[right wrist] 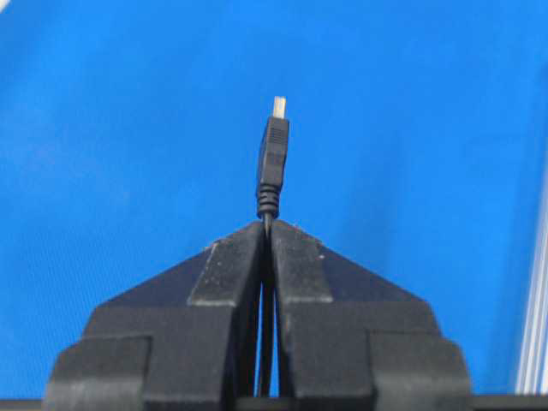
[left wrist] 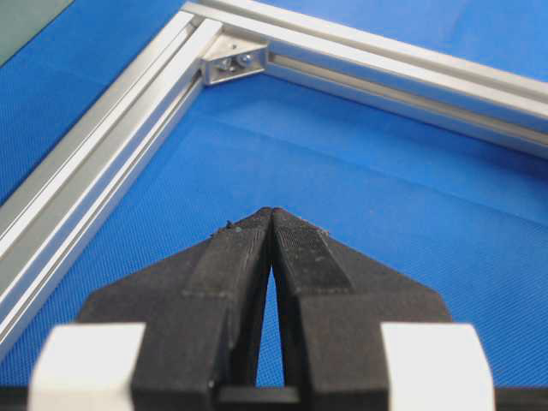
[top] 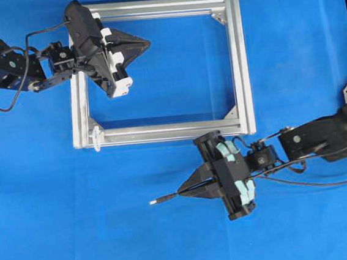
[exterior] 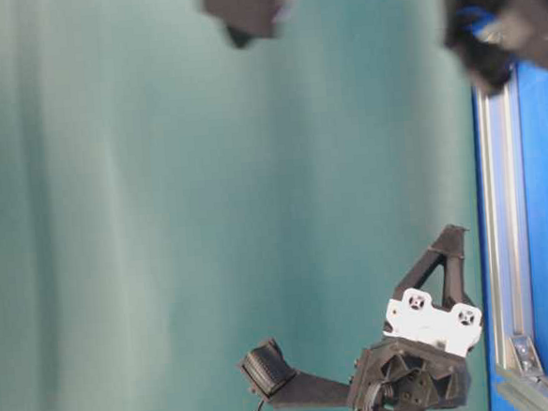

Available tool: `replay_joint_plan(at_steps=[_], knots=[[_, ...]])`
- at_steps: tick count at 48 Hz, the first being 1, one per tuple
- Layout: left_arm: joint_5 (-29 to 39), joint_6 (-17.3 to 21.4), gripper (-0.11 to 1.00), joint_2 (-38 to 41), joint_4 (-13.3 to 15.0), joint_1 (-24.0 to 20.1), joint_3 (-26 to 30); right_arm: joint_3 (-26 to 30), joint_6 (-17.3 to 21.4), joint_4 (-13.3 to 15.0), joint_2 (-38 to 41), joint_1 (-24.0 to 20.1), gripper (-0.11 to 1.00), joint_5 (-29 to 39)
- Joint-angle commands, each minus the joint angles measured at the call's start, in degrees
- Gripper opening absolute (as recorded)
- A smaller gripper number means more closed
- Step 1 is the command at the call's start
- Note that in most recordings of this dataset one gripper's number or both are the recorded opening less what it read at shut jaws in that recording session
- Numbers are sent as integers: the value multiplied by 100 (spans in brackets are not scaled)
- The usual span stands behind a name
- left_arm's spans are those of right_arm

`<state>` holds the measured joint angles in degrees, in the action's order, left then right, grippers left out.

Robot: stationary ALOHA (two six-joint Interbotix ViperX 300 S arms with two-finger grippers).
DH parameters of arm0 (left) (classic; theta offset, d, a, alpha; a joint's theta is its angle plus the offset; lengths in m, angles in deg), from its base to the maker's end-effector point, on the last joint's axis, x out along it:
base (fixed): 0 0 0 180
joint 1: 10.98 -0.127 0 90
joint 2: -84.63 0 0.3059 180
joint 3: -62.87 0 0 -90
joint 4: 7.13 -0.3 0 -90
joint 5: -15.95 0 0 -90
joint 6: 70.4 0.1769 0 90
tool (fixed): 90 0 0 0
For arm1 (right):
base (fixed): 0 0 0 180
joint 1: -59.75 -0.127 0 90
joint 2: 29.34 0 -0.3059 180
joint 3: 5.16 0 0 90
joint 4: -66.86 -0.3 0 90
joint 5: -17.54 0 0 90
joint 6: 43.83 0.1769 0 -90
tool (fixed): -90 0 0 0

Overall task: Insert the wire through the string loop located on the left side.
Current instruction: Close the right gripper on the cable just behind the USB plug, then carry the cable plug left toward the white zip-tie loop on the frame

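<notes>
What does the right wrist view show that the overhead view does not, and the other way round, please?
Only the right wrist view shows close up how the wire runs between the shut fingertips of the right gripper, its plug pointing away with a pale tip. Only the overhead view shows the whole aluminium frame, the string loop at its lower left corner, and the left gripper, shut and empty above the frame's upper left. Both show the right gripper holding the wire over the blue table.

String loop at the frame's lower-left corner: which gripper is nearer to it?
Left, narrowly. The left gripper hovers shut inside the frame's top, up and right of the string loop. The right gripper, shut on the wire, is outside, below and right.
</notes>
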<state>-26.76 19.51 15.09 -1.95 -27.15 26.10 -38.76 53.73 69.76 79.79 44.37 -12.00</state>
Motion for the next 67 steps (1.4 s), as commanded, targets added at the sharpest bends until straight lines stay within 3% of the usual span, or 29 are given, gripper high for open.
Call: replay_joint_plan(at_steps=[1,67], knots=[[0,-9,0,-211,-9,-9,44,88,0,-18,-431,44,0,211],[79,-26,0,-220,-9,-9,44,62,-9,0,-589,44,0,352]])
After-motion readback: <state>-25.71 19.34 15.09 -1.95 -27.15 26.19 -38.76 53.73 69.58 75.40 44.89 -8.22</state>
